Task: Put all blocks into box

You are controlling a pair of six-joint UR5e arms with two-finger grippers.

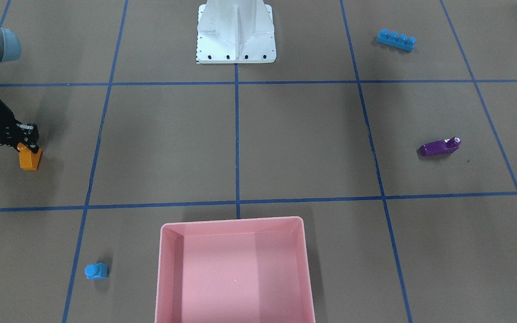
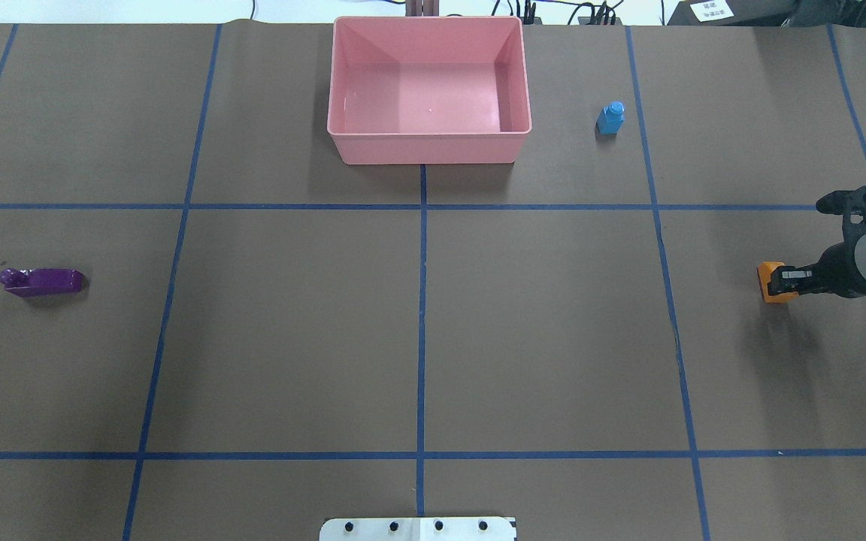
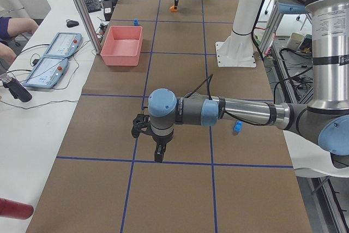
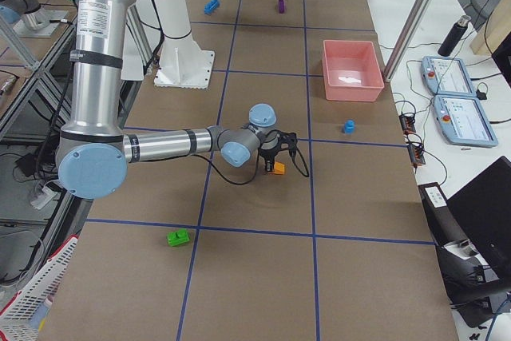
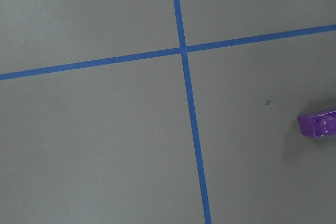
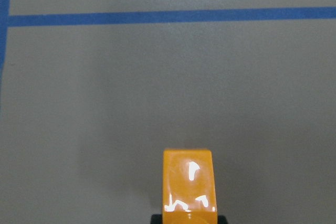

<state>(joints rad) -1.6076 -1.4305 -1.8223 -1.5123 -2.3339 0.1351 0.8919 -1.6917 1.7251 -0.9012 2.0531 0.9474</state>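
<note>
**Orange brick in the right gripper, pink box bare**

We see the right gripper [image 1: 26, 144] pinched on the upper end of the orange sloped brick [image 1: 30, 160], well to the robot's right of the pink box [image 2: 429, 150]. Its wrist camera shows the glossy brick between the fingers, but not whether it clears the table [image 2: 553, 338].

The left gripper [image 3: 158, 155] shows only in the left side view, pointing down, and we cannot tell whether it is parted or closed.

The overhead view misses two bricks. The front view catches the long blue four-stud brick [image 1: 396, 40] near the white base [image 1: 236, 40]. The right side view catches the green brick [image 4: 178, 237].

The purple brick [image 2: 42, 281] lies far to the robot's left, and the small blue one-stud brick [image 2: 610, 118] sits near the box.

A white label [image 2: 711, 10] beyond the table is too small to read. The box's floor is bare.
</note>
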